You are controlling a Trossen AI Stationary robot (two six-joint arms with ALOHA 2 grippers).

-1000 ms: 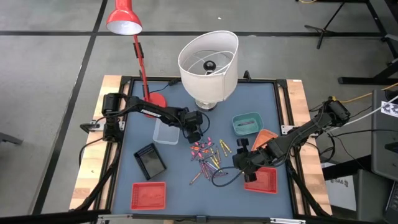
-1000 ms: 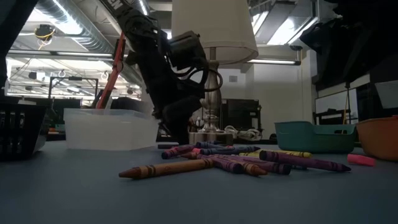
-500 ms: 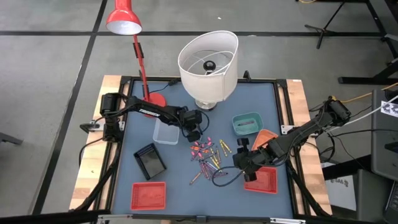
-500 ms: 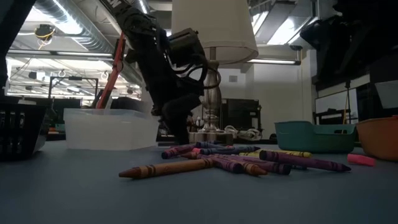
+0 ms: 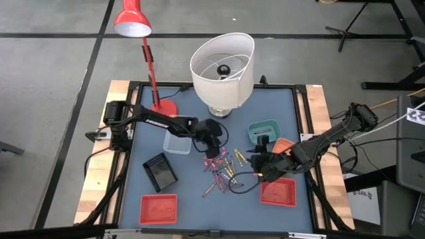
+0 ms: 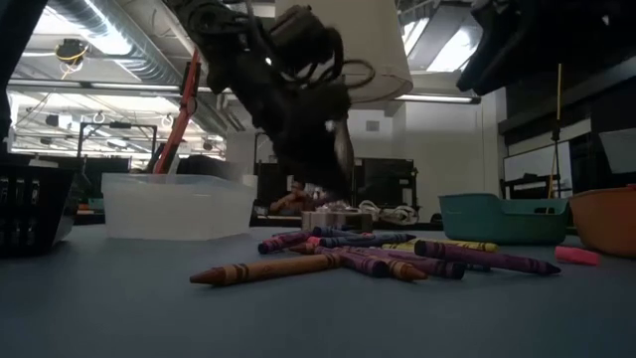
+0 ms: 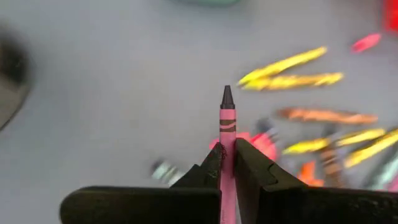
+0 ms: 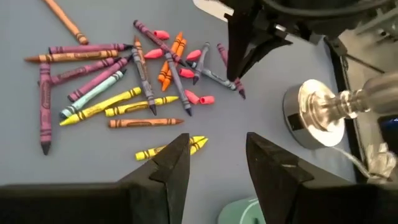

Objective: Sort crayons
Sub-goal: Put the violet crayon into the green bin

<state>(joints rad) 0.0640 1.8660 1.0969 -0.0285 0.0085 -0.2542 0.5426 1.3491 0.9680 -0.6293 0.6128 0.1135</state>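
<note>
Several crayons (image 5: 222,169) in pink, purple, yellow and orange lie scattered flat at the table's middle, also seen in the low view (image 6: 368,261) and the right wrist view (image 8: 118,87). My left gripper (image 5: 214,145) hangs just above the pile's far-left side, shut on a pink crayon (image 7: 227,124). My right gripper (image 5: 260,159) hovers open right of the pile, near the teal tray, with nothing between its fingers (image 8: 214,155). My left gripper pinches the pink crayon's wrapped shaft (image 7: 227,142) between its two fingers (image 7: 249,171). The crayon lies along the fingers, its dark tip (image 7: 227,96) sticking out ahead of them. The fingers slant down from the table's left, and the crayon is lifted clear of the table.
A clear tub (image 5: 177,142), a black tray (image 5: 161,170) and a red tray (image 5: 158,208) stand on the left. A teal tray (image 5: 263,131), an orange dish (image 5: 284,145) and a second red tray (image 5: 277,192) stand on the right. A white-shaded lamp (image 5: 222,63) and a red lamp's base (image 5: 165,106) stand at the back.
My left gripper has risen from the pile's far side and tipped up toward level, shifting a little toward the table's right with the pink crayon. My right gripper has risen slightly toward the far edge and turned about its wrist, staying open.
</note>
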